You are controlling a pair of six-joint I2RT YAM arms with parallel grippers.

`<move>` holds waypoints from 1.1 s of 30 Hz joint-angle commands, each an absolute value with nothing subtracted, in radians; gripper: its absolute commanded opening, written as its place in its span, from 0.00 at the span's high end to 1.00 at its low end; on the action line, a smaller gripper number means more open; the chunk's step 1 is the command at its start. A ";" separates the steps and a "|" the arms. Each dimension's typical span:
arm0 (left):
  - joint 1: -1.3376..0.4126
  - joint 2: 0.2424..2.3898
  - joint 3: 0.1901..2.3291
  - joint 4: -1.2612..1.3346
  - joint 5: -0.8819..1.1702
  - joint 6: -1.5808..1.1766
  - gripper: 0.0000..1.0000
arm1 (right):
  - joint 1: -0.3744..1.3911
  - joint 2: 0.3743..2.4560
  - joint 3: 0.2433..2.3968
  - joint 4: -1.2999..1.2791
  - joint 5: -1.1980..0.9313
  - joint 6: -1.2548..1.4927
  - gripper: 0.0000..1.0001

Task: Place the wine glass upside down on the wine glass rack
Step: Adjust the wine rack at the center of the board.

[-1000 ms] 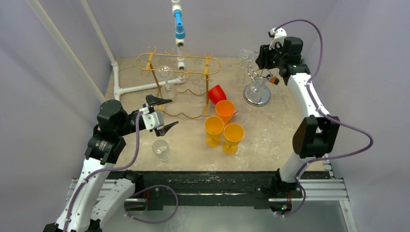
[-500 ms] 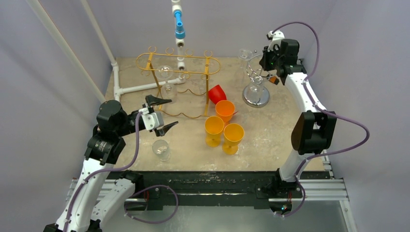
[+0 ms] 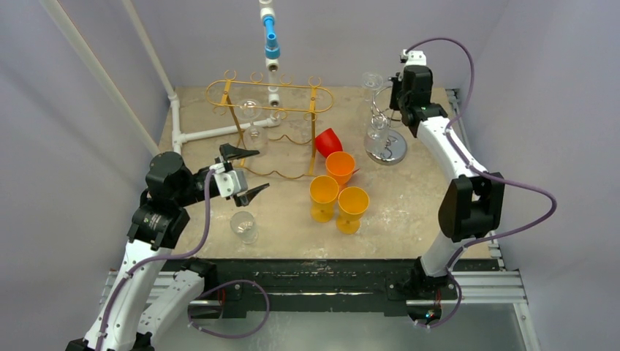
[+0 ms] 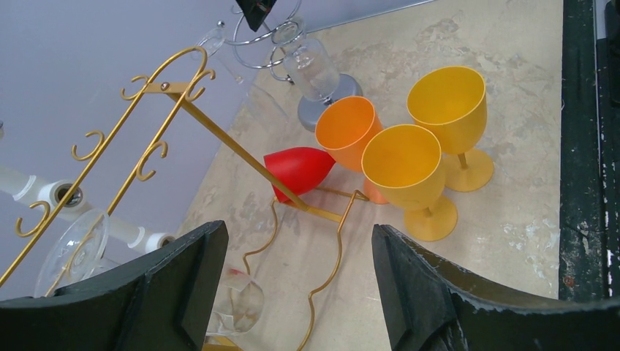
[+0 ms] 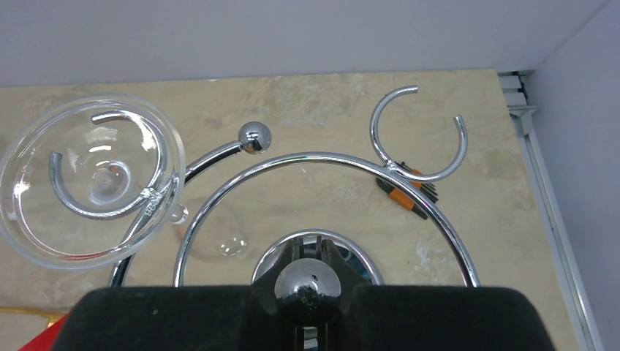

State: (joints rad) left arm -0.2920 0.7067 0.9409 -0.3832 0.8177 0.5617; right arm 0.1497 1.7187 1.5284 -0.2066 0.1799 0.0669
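Observation:
A clear wine glass (image 3: 372,82) hangs upside down on the chrome wine glass rack (image 3: 387,150) at the back right. In the right wrist view its round foot (image 5: 91,183) rests in one chrome hook, and another hook (image 5: 418,139) is empty. My right gripper (image 3: 397,108) grips the top of the rack's centre post. Its fingers (image 5: 308,247) sit together behind the post's chrome ball and hold the post. My left gripper (image 3: 245,175) is wide open and empty, at the left by the gold rack. A second clear glass (image 3: 243,225) stands on the table near it.
A gold wire rack (image 3: 270,124) stands at the back centre with a clear glass (image 3: 250,110) hanging on it. Two yellow goblets (image 3: 324,196), an orange one (image 3: 340,165) and a red one (image 3: 328,140) cluster mid-table. A white pipe frame (image 3: 212,131) lies at the back left.
My right gripper has moved down a little and turned, staying at the chrome rack. The glass stays hanging on the rack. The left arm has not moved.

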 commanded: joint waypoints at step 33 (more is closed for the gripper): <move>-0.288 0.674 0.943 -0.377 0.816 0.576 0.23 | 0.253 1.708 1.580 -0.088 0.681 0.443 0.58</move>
State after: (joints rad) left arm -0.2920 0.6842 0.9405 -0.3840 0.8146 0.5690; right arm 0.2562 1.7481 1.5177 -0.1574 0.7578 0.4103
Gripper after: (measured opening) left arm 0.769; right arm 0.340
